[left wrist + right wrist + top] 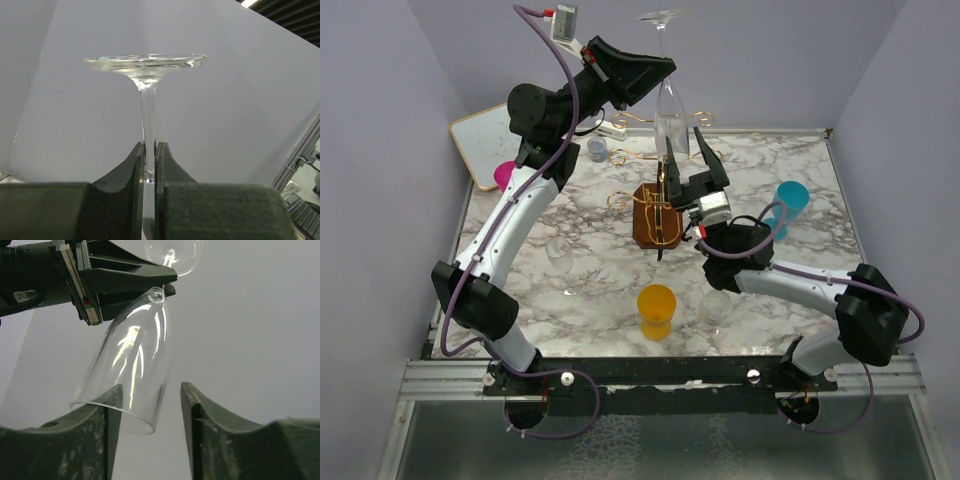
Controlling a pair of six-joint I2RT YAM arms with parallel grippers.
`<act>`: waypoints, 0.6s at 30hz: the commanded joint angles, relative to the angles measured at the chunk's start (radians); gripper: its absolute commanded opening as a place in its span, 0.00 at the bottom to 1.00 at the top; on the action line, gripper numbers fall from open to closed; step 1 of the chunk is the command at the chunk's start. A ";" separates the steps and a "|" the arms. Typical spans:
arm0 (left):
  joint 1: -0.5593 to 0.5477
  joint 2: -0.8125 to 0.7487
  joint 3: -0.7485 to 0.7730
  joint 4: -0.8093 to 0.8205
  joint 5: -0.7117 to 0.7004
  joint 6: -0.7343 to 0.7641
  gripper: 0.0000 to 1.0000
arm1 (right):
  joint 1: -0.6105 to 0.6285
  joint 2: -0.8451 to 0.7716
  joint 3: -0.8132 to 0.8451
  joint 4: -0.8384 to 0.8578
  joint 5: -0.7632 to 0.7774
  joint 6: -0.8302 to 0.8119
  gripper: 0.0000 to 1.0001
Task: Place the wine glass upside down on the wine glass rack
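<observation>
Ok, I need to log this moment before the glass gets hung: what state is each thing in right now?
wine glass: upside down, foot up, held in the air by its stem.
left gripper: shut on the stem.
right gripper: open, jaws either side of the bowl's rim.
wine glass rack: upright on the table, no glass on it.
orange cup: upright.
blue cup: upright.

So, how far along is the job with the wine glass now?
Done: the wine glass is up in the air and upside down, foot on top. In hand: the left claw is shut on its stem; the right claw is open near the bowl's rim. Left: the glass is not yet on the rack; hang it there and let go.
</observation>
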State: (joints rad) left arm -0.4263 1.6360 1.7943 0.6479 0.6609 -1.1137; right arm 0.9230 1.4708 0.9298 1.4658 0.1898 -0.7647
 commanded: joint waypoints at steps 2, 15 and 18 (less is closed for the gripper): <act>0.031 -0.031 0.039 -0.034 0.030 0.061 0.00 | 0.007 -0.027 -0.022 0.110 -0.017 -0.010 0.57; 0.073 -0.013 0.188 -0.198 0.037 0.219 0.00 | 0.009 -0.072 -0.095 0.123 0.002 0.010 0.83; 0.104 -0.010 0.233 -0.287 0.033 0.351 0.00 | 0.023 -0.110 -0.143 0.135 0.029 0.007 0.83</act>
State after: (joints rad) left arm -0.3588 1.6363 1.9533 0.4805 0.6842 -0.9562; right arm 0.9245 1.4170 0.8421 1.4666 0.1902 -0.7616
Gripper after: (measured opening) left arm 0.077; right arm 0.826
